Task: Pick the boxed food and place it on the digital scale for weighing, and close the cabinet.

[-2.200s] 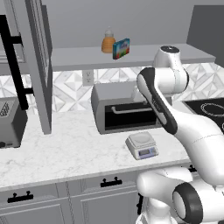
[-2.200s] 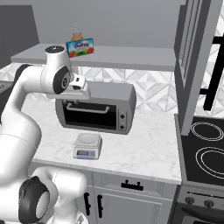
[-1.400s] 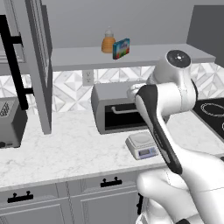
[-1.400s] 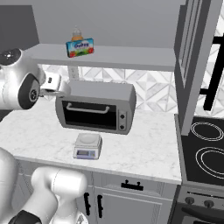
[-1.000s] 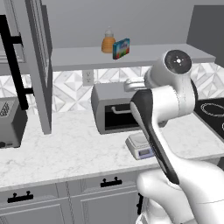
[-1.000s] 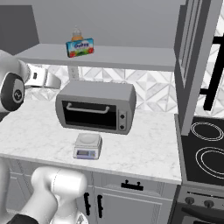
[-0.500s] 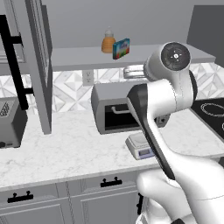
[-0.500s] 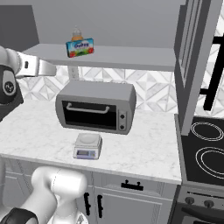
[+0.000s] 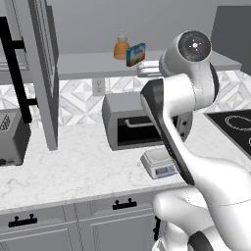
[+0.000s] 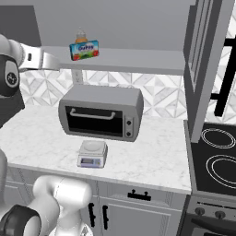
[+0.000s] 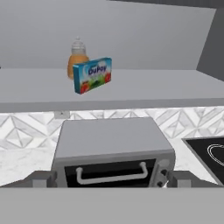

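While raised to shelf height, tool (image 9: 141,68) spread wide with nothing between the fingers, seen in the left base view just in front of the shelf edge below the box. Box (image 9: 136,54) of food, blue with a white patch, upright on the open cabinet shelf (image 9: 88,66), just beside and partly in front of an orange bottle (image 9: 121,47) with a pale cap; same pair shown from the hand camera, box (image 11: 92,75) ahead and bottle (image 11: 77,57) behind it. Cabinet door (image 9: 44,73) swung open at the left of the left base view, long black handle (image 9: 13,73) on the same door. Grey toaster oven (image 10: 101,113) on the marble surface (image 10: 156,156) beneath the shelf, against the tiled wall. Small scale (image 10: 92,154) with bare top plate on the surface just in front of the oven, well below and apart from the box. Black stovetop (image 10: 214,159) at the right of the surface.
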